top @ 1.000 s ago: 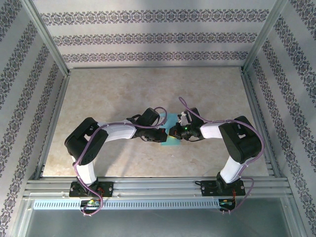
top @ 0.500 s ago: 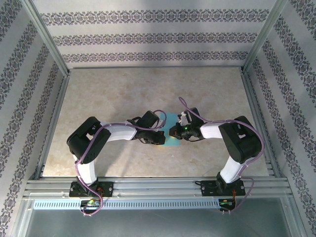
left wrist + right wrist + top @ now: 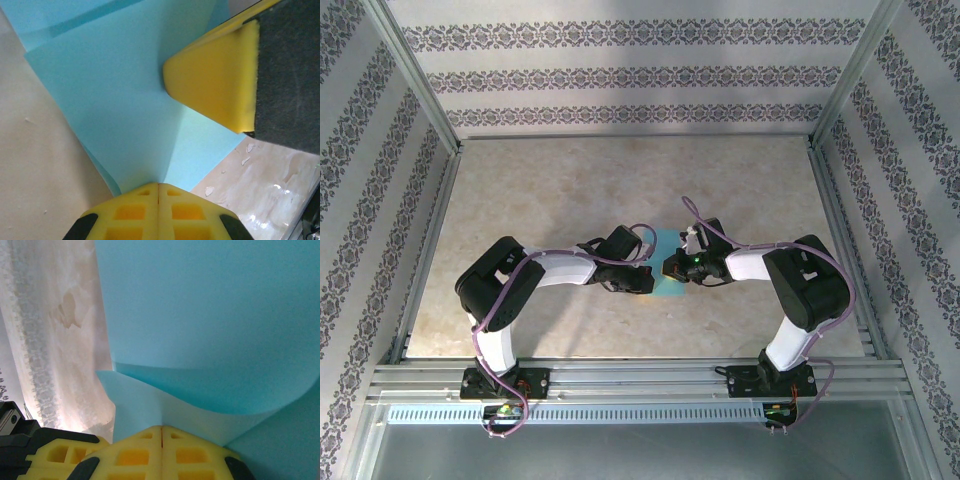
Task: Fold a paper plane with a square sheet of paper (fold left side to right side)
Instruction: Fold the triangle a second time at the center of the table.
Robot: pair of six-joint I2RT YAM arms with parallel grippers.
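Clamped shut on one thin turquoise-blue square sheet of paper [image 3: 666, 243], both left gripper [image 3: 158, 192] and right gripper [image 3: 161, 435], two in all. Partly folded, mid-table between them, long axis near-to-far; pointing direction unclear. Beneath, beige marbled tabletop [image 3: 570, 190]; beyond, patterned walls [image 3: 620, 75].

A pale beige, marble-patterned table top [image 3: 570, 190] is enclosed on three sides by white walls [image 3: 620, 75] banded with dark floral stripes. They are held in an aluminium frame [image 3: 415, 72] whose posts rise at the far corners. Silver rails [image 3: 640, 375] and a white slotted strip [image 3: 620, 412] run along the near edge, and the light looks even, possibly from overhead.
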